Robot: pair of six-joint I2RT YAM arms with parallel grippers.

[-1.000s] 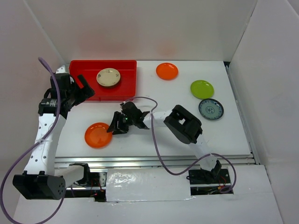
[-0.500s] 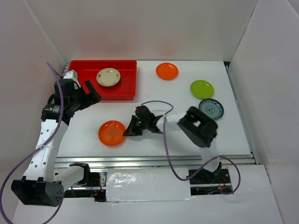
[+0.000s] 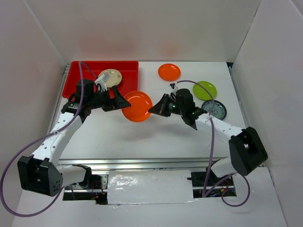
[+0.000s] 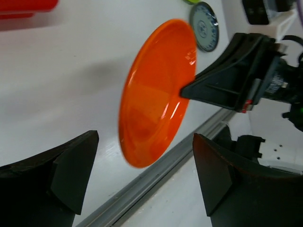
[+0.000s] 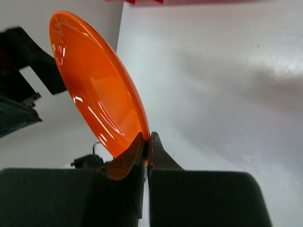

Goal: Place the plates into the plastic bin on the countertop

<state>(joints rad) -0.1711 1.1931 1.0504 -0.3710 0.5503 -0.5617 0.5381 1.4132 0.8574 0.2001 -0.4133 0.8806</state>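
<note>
An orange plate (image 3: pixel 137 106) hangs nearly level above the middle of the countertop (image 3: pixel 142 137). My right gripper (image 3: pixel 154 109) is shut on its right rim, and the right wrist view shows the rim (image 5: pixel 94 85) pinched at the gripper's (image 5: pixel 147 138) tips. My left gripper (image 3: pixel 124 101) stands open at the plate's left side. In the left wrist view the plate (image 4: pixel 156 92) sits just ahead of that open gripper (image 4: pixel 144 142), untouched. The red plastic bin (image 3: pixel 85 73) at the back left holds a beige plate (image 3: pixel 110 78).
A second orange plate (image 3: pixel 169 72) lies at the back centre. A lime green plate (image 3: pixel 204 90) and a blue-grey patterned plate (image 3: pixel 215 109) lie to the right, beside the right arm. A metal rail (image 3: pixel 156 163) runs along the front edge, and white walls surround the table.
The right gripper shut on the orange plate near the front left, then lifted it up and back to the middle. The left arm swung from beside the bin toward the plate.
</note>
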